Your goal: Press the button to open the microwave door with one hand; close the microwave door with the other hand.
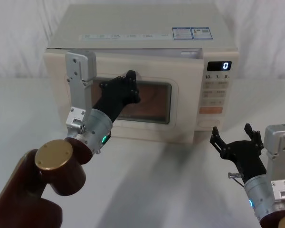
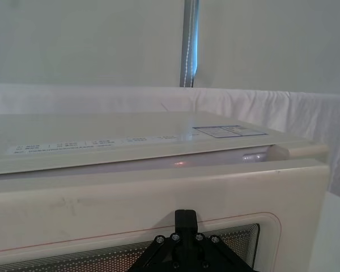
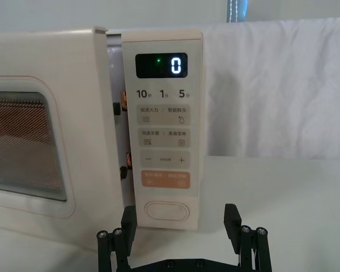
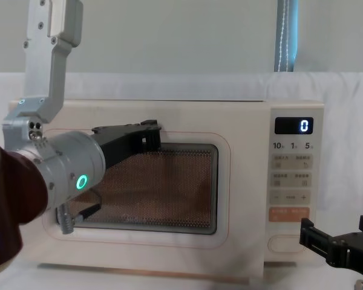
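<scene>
A cream microwave (image 1: 142,33) stands on a white table (image 1: 147,190), facing the robot. The microwave door (image 1: 180,111) is slightly ajar: in the right wrist view a narrow gap separates the door's free edge (image 3: 105,113) from the control panel (image 3: 164,45), and the left wrist view shows the door's top edge (image 2: 158,192) standing a little forward of the oven body.

The left gripper (image 1: 131,85) reaches forward over the left half of the door, its black fingers pressed together against the upper part of the mesh window (image 1: 154,102). In the chest view the left gripper (image 4: 151,133) lies nearly level across the window's (image 4: 169,187) top left corner, fingertips against the door face.

The button (image 3: 166,211), a wide pale pill, sits at the bottom of the control panel, below the orange key (image 3: 166,179). The display (image 3: 161,65) at the panel's top reads 0.

The right gripper (image 1: 233,140) hovers near the table to the right, in front of the panel's lower corner and apart from it. Its fingers are spread wide and hold nothing; in the right wrist view the right gripper (image 3: 180,218) frames the button without touching it.
</scene>
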